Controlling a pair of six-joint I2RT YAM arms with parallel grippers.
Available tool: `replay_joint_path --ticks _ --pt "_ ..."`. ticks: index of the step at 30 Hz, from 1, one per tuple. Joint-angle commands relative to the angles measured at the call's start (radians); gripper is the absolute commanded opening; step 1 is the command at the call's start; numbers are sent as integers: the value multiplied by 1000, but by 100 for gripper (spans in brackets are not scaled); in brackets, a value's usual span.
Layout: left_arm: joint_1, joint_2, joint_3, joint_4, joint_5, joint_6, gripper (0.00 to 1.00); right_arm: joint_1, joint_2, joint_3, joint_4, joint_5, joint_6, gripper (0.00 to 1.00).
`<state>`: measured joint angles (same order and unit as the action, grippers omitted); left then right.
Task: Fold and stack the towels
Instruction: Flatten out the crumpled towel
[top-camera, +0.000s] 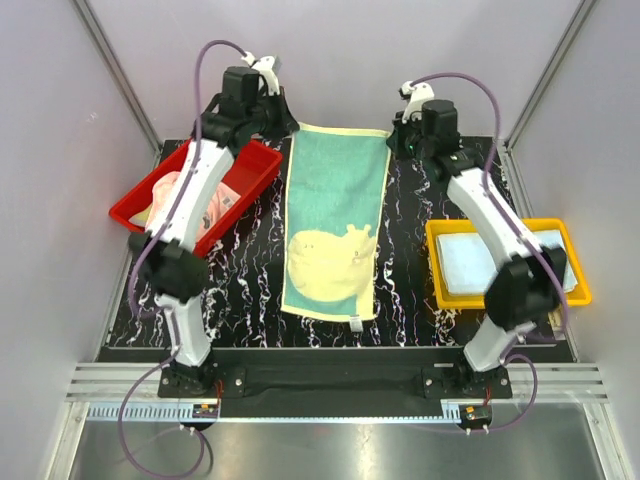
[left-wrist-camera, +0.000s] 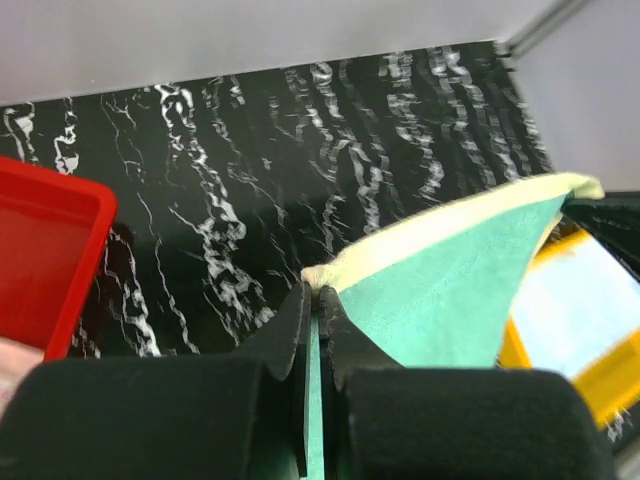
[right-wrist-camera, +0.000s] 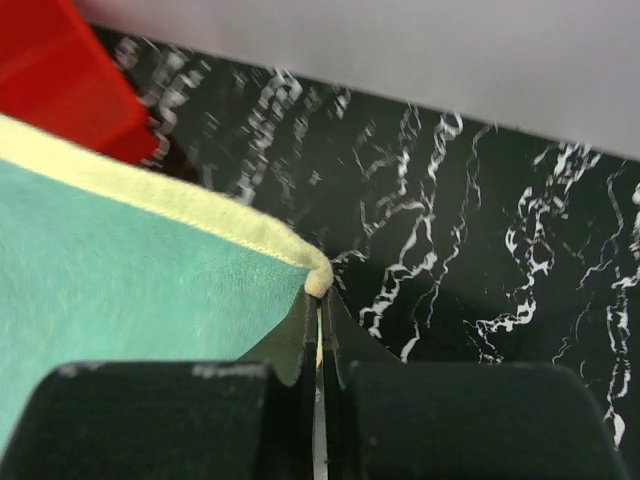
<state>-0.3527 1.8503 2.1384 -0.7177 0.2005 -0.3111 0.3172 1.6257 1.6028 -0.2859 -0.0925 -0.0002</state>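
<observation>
A teal green towel (top-camera: 335, 215) with a pale yellow border and a yellow animal figure is held stretched out in the air above the middle of the black marbled table (top-camera: 245, 275). A small tag hangs at its near edge. My left gripper (top-camera: 287, 130) is shut on the towel's far left corner (left-wrist-camera: 318, 275). My right gripper (top-camera: 392, 138) is shut on the far right corner (right-wrist-camera: 318, 281). Both far corners are lifted, with the teal cloth (left-wrist-camera: 450, 300) stretched between them. A pink towel (top-camera: 175, 200) is bunched in the red tray (top-camera: 255, 170). A pale blue-white towel (top-camera: 465, 260) lies flat in the yellow tray (top-camera: 500, 228).
The red tray (left-wrist-camera: 50, 260) stands at the table's left side, the yellow tray (left-wrist-camera: 600, 380) at the right. Grey walls and metal frame posts close in the far side. The red tray's corner (right-wrist-camera: 80, 100) lies just beyond the stretched cloth.
</observation>
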Motion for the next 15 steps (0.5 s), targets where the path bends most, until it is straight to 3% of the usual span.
replay_joint_path --ticks 1,7,15 --pt "73 183 106 105 190 -17 0 -40 141 89 105 -78 -87 0" --pt "132 427 173 289 281 -29 0 -61 336 164 203 -118 -187 0" --pt "138 379 -24 418 344 73 0 -61 301 -30 349 -182 -247 0"
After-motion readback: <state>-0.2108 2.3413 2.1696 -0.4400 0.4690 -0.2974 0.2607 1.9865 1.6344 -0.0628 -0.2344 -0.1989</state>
